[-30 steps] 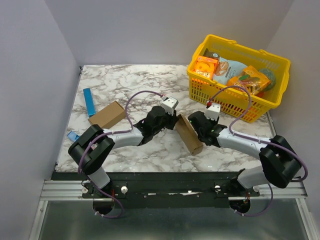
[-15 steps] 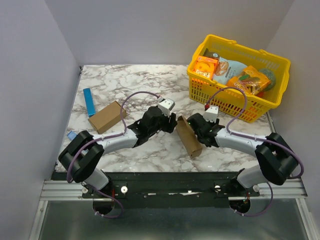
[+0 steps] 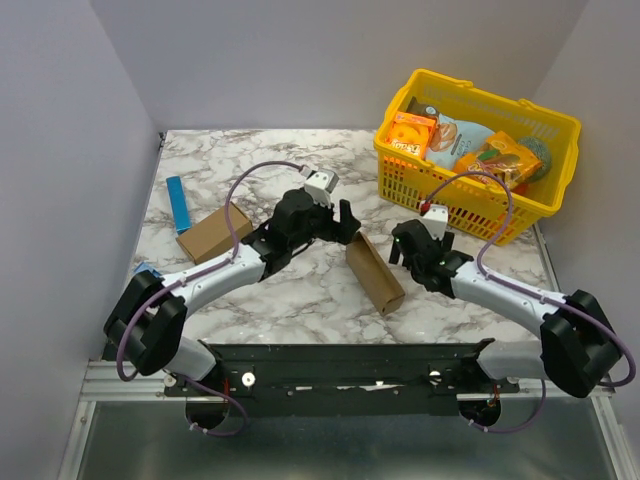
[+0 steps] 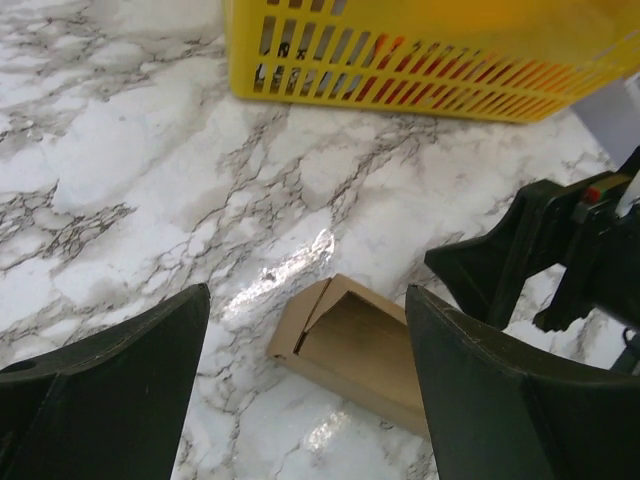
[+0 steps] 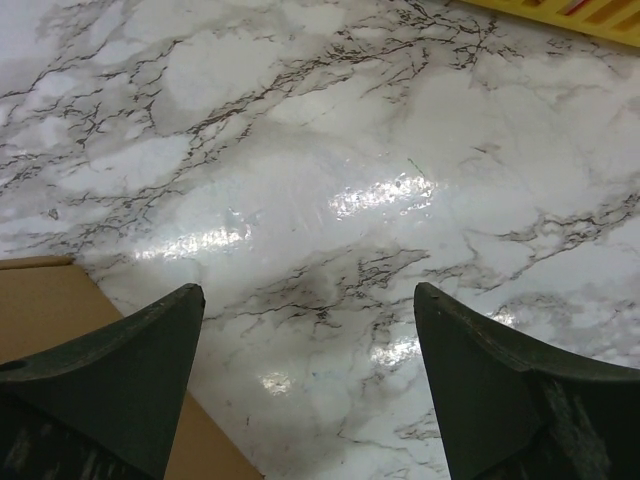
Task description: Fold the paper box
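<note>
The paper box [image 3: 373,272] is a small oblong brown carton lying flat on the marble table between my two arms, one end pointing toward the near edge. In the left wrist view its end with a tucked flap [image 4: 350,340] lies just below and beyond my open left gripper [image 4: 307,292], untouched. My left gripper [image 3: 340,224] hovers at the box's far-left end. My right gripper [image 3: 403,246] stands open to the box's right, with only a corner of the box [image 5: 40,300] at its left finger and bare marble between its fingers.
A yellow basket [image 3: 540,205] with orange snack boxes [image 3: 410,135] and bags stands at the back right. Another brown carton [image 3: 213,232] lies left of centre, next to a blue strip [image 3: 178,203]. A small blue piece [image 3: 147,271] lies at the left edge.
Both grippers have opened; the left one has drawn away from the box, up and back, while the right one has barely moved. The box now lies free on the table.
</note>
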Controlling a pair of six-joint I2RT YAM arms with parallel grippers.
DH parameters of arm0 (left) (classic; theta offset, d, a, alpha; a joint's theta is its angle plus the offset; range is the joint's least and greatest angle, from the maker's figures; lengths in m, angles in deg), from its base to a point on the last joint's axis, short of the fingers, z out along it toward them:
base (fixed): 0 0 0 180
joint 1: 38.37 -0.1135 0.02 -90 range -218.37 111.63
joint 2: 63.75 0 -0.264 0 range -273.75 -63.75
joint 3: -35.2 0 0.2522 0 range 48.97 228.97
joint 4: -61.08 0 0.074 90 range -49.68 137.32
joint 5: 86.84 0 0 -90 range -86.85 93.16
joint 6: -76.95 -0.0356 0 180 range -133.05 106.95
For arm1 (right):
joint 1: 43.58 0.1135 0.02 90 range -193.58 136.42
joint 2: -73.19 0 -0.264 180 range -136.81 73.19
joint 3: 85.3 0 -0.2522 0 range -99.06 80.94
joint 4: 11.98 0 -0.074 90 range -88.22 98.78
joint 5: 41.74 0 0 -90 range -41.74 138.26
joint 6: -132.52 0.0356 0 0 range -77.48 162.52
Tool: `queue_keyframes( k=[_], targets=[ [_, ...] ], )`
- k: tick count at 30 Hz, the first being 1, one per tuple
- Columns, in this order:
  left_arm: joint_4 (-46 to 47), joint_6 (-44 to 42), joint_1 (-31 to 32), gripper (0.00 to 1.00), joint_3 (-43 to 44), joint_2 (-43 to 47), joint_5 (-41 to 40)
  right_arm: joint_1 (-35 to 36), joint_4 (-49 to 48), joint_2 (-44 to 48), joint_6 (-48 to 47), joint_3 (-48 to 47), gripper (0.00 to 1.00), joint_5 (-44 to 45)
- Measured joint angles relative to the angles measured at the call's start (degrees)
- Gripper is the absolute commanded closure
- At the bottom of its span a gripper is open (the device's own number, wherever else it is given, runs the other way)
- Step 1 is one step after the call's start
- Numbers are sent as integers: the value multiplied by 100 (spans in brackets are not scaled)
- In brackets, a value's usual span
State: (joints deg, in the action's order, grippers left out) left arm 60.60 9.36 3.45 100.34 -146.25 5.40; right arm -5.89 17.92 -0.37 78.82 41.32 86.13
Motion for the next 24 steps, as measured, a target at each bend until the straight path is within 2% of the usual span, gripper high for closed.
queue_keyframes(
  k=[4,9,13,18,20,24],
  targets=[
    [46,232,-96,12,308,-109,221,-157,0,131,-81,79,9,-221],
    [79,361,-122,13,776,-699,535,-258,24,658,-192,225,14,-533],
    [28,424,-151,18,780,-1016,706,-280,-44,1526,-498,407,20,-848],
    [50,588,-251,29,763,-1156,966,-282,-258,2638,-1012,826,29,-1569],
    [94,640,-280,34,756,-1167,1054,-269,-280,2855,-1158,883,31,-1847],
    [203,730,-319,35,717,-1187,1200,-90,-317,2920,-1375,885,30,-2225]
  ],
)
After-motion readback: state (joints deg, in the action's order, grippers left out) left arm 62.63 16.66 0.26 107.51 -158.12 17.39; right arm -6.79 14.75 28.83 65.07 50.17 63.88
